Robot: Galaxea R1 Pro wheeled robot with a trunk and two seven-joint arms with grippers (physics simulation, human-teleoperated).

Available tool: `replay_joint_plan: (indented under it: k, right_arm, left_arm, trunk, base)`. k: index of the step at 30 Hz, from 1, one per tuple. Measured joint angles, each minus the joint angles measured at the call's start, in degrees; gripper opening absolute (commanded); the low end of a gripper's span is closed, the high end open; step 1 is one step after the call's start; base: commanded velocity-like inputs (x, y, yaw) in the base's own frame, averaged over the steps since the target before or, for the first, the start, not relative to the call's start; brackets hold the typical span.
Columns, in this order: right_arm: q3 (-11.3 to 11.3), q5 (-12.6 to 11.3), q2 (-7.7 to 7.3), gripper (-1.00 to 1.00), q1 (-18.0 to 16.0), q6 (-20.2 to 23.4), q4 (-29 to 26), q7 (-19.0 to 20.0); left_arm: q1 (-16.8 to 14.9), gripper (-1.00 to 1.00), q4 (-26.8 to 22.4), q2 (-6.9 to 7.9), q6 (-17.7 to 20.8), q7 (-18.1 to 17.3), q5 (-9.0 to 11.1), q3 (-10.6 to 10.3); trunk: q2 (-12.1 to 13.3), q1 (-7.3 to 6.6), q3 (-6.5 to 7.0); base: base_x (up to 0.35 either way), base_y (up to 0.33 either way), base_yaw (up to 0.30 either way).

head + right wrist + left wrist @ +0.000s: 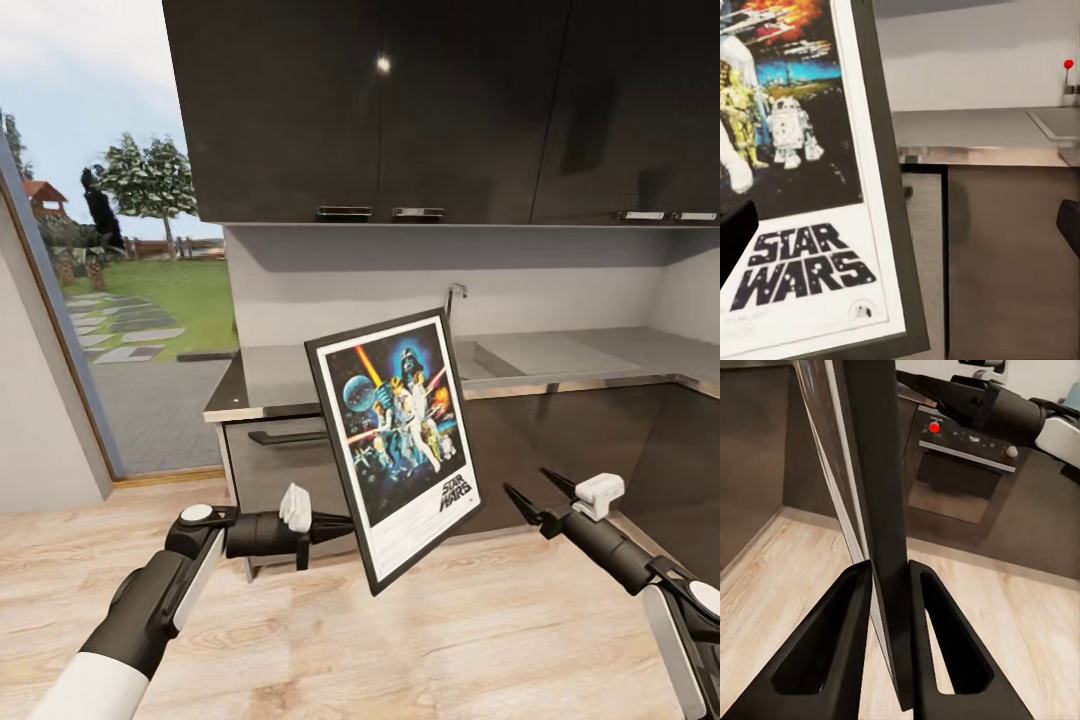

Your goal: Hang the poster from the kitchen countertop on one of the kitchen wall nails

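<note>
The framed Star Wars poster (pixel 400 445) hangs tilted in the air in front of the kitchen countertop (pixel 570 355). My left gripper (pixel 343 523) is shut on the lower part of its left edge. In the left wrist view both black fingers (pixel 832 652) clamp the thin black frame (pixel 881 472). My right gripper (pixel 528 482) stands open to the right of the poster, apart from it and holding nothing. The right wrist view shows the poster's logo corner (pixel 802 262) close by, with the counter (pixel 967 131) behind. The wall nails are out of view.
Dark wall cabinets (pixel 400 110) hang above the counter, which has an inset sink (pixel 480 362) and chrome tap (pixel 455 295). Dark base cabinets (pixel 590 440) stand below. A glass opening onto a garden (pixel 140 300) is at the left. An oven (pixel 960 472) appears beyond the poster.
</note>
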Motion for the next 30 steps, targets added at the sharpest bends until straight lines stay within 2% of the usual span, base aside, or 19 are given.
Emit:
replay_joint_plan:
  k: [7,13,15,16,19,20,22,23,26,30]
  right_arm:
    - [0.04,-0.06,-0.24,1.0,-0.03,-0.07,0.27,-0.23]
    - [0.12,-0.02,-0.45,1.0,-0.05,0.19,0.38,-0.03]
    - [0.17,-0.01,-0.47,1.0,-0.18,0.22,0.39,0.05]
    - [0.21,0.01,-0.48,1.0,-0.52,0.24,0.48,0.2]
    - [0.28,0.11,-0.72,1.0,-1.24,0.25,1.73,1.89]
    - [0.29,0.11,-1.42,1.0,-1.91,0.27,2.98,3.66]
    - [0.3,0.13,-2.19,1.0,-2.75,0.28,4.49,5.68]
    - [0.27,0.16,-3.08,1.0,-4.54,0.28,7.6,9.84]
    - [0.28,0.22,-3.49,1.0,-5.61,0.22,9.49,12.38]
    - [0.3,0.25,-3.66,1.0,-6.15,0.19,10.25,13.65]
  left_arm:
    - [0.01,-1.0,1.36,0.59,0.04,-0.05,-0.2,-0.09]
    - [-0.01,-1.0,0.98,5.31,0.11,-0.7,-0.18,-0.3]
    - [-0.01,-1.0,0.95,6.44,0.1,-2.22,-0.14,-0.35]
    - [-0.02,-1.0,0.93,7.43,0.08,-4.69,-0.14,-0.38]
    - [0.01,-1.0,0.21,9.02,0.02,-10.68,-0.5,-0.36]
    - [-0.01,-1.0,-0.55,9.8,-0.01,-12.81,-1.47,-0.36]
    - [0.0,-1.0,-1.45,10.49,-0.05,-14.28,-2.7,-0.37]
    - [0.0,-1.0,-3.27,11.21,-0.16,-16.81,-4.63,-0.57]
    - [-0.01,-1.0,-4.71,11.53,-0.26,-19.84,-6.35,-1.25]
    - [-0.01,-1.0,-5.53,11.67,-0.38,-19.78,-7.95,-1.64]
  trunk:
    - [0.0,0.0,0.0]
    - [0.0,0.0,0.0]
    - [0.0,0.0,0.0]
    - [0.0,0.0,0.0]
    - [0.0,0.0,0.0]
    - [0.0,0.0,0.0]
    - [0.0,0.0,0.0]
    - [0.0,0.0,0.0]
    - [0.0,0.0,0.0]
    - [0.0,0.0,0.0]
  base:
    - [0.0,0.0,0.0]
    - [0.0,0.0,0.0]
    - [0.0,0.0,0.0]
    - [0.0,0.0,0.0]
    - [0.0,0.0,0.0]
    - [0.0,0.0,0.0]
    - [0.0,0.0,0.0]
    - [0.0,0.0,0.0]
    - [0.0,0.0,0.0]
    - [0.0,0.0,0.0]
